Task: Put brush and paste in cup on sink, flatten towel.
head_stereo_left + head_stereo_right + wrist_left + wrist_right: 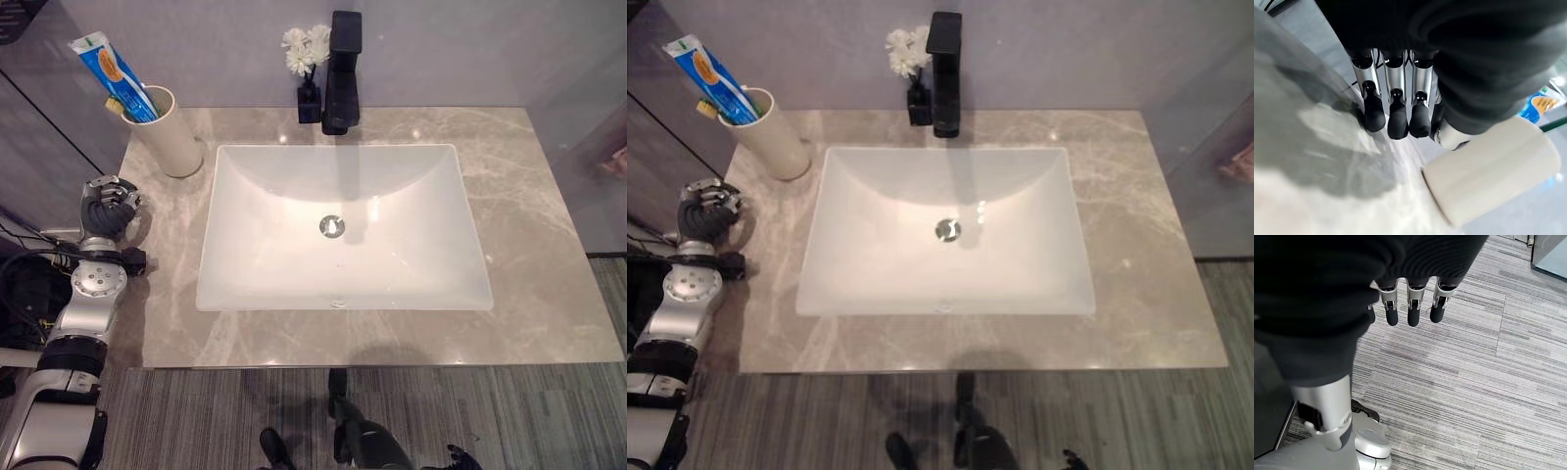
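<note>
The cream cylindrical cup point(168, 132) is standing upright on the grey marble counter point(549, 274), at its back left corner, just left of the white rectangular sink basin point(343, 230). The blue and white toothpaste tube point(113, 71) is sitting in the cup, leaning toward the left, cap end down. Beside it in the cup, a yellowish toothbrush end point(115, 104) is poking just above the rim; too little is showing to say more about it.

The matte black faucet point(342, 70) is rising behind the basin at centre back, with a small black vase of white flowers point(308, 61) touching its left side. The round metal drain point(332, 226) is lying in the middle of the basin.

The left hand point(108, 204) is hovering over the counter's left edge, in front of the cup and apart from it. In the left wrist view its fingers point(1397, 105) are curled nearly shut, tips just above the marble, holding nothing, with the cup near them.

The right hand point(1410, 308) is hanging low over the grey striped carpet point(1488, 382), fingers loose and extended, carrying nothing.
</note>
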Controlling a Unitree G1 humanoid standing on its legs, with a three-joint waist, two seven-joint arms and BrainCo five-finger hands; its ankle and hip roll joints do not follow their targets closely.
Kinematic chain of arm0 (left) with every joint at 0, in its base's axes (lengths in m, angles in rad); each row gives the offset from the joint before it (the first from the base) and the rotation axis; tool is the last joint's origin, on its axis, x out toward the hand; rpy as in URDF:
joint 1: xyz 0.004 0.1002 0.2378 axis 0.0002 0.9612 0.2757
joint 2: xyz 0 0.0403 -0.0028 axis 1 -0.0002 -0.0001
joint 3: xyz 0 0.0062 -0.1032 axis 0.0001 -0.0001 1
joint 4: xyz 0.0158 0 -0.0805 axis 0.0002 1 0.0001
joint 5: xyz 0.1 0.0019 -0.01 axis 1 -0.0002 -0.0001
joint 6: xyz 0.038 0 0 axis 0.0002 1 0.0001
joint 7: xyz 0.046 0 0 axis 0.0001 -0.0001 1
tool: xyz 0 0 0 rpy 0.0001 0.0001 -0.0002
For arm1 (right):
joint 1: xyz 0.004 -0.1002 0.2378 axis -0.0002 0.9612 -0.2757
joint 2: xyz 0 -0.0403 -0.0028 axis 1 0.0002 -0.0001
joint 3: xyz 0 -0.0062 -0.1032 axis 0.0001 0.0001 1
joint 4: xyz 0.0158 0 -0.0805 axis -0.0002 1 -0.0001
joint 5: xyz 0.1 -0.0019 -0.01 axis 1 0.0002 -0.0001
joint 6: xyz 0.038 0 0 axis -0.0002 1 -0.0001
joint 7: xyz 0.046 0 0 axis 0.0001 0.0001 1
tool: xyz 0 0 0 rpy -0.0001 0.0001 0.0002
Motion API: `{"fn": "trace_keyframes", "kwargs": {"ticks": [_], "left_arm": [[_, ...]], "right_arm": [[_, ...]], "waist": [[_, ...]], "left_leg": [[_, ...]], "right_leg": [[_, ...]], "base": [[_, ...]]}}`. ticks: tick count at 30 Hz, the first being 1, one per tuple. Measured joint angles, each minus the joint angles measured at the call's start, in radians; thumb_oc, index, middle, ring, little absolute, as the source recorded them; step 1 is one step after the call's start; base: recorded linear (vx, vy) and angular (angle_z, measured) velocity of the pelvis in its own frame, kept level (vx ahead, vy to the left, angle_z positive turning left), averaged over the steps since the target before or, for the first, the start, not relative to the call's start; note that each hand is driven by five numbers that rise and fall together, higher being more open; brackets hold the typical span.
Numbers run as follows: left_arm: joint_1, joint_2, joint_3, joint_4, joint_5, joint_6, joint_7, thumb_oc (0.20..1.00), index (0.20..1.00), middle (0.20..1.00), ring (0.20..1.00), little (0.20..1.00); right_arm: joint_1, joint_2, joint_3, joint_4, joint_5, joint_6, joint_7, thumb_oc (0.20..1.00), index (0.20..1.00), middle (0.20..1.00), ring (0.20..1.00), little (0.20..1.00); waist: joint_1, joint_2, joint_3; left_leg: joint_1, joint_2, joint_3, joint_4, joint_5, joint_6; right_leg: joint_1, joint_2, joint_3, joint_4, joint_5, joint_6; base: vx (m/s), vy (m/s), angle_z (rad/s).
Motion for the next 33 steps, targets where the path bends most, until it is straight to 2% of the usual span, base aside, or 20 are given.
{"fn": "trace_keyframes", "kwargs": {"ticks": [5,10,21,25,28,33], "left_arm": [[-0.01,-0.039,0.002,-0.01,-0.057,-0.034,-0.018,0.2,0.2,0.2,0.2,0.2],[-0.041,-0.051,-0.008,0.008,-0.063,-0.039,-0.032,0.2,0.2,0.2,0.2,0.2],[-0.189,-0.042,-0.089,0.103,-0.091,-0.041,-0.036,0.2,0.2,0.2,0.2,0.2],[-0.232,-0.039,-0.09,0.146,-0.089,-0.039,-0.034,0.2,0.2,0.2,0.2,0.2],[-0.304,-0.013,-0.127,0.242,-0.088,-0.033,-0.025,0.2,0.2,0.2,0.2,0.2],[-0.367,0.001,-0.128,0.322,-0.089,-0.017,0.008,0.2,0.2,0.2,0.2,0.2]], "right_arm": [[-0.004,-0.001,-0.017,0.0,0.0,0.0,0.0,1.0,1.0,1.0,1.0,1.0],[-0.007,-0.001,-0.019,-0.002,0.0,0.001,0.0,1.0,1.0,1.0,1.0,1.0],[-0.003,-0.004,-0.018,0.0,0.0,0.001,-0.001,1.0,1.0,1.0,1.0,1.0],[-0.004,-0.007,-0.017,0.0,0.0,0.001,-0.004,1.0,1.0,1.0,1.0,1.0],[-0.006,-0.007,-0.017,-0.004,0.0,0.0,-0.005,1.0,1.0,1.0,1.0,1.0],[-0.006,-0.009,-0.008,-0.009,0.0,-0.001,-0.007,1.0,1.0,1.0,1.0,1.0]], "waist": [[0.009,0.005,0.01],[0.01,0.007,0.013],[0.0,0.007,0.02],[-0.003,0.007,0.02],[-0.014,0.007,0.02],[-0.042,0.005,0.02]], "left_leg": [[-0.004,-0.001,-0.016,0.003,0.001,0.001],[-0.005,-0.006,-0.017,0.003,0.0,0.003],[-0.017,-0.006,0.006,0.003,-0.001,0.003],[-0.023,-0.004,0.01,0.003,-0.002,0.004],[-0.03,-0.004,0.009,0.003,-0.001,0.004],[-0.032,-0.003,0.011,0.003,-0.002,0.004]], "right_leg": [[0.002,-0.004,-0.012,0.0,-0.002,0.001],[0.001,-0.004,-0.011,0.0,-0.002,0.002],[-0.022,0.002,0.016,0.0,-0.002,0.002],[-0.031,0.006,0.028,0.0,-0.002,0.002],[-0.038,0.008,0.031,0.0,-0.001,0.002],[-0.042,0.011,0.034,0.0,-0.001,0.002]], "base": [[0.0,0.007,0.08],[0.0,0.0,0.0],[0.02,-0.006,-0.05],[0.02,-0.004,-0.07],[0.0,0.0,0.0],[0.0,0.0,0.0]]}}
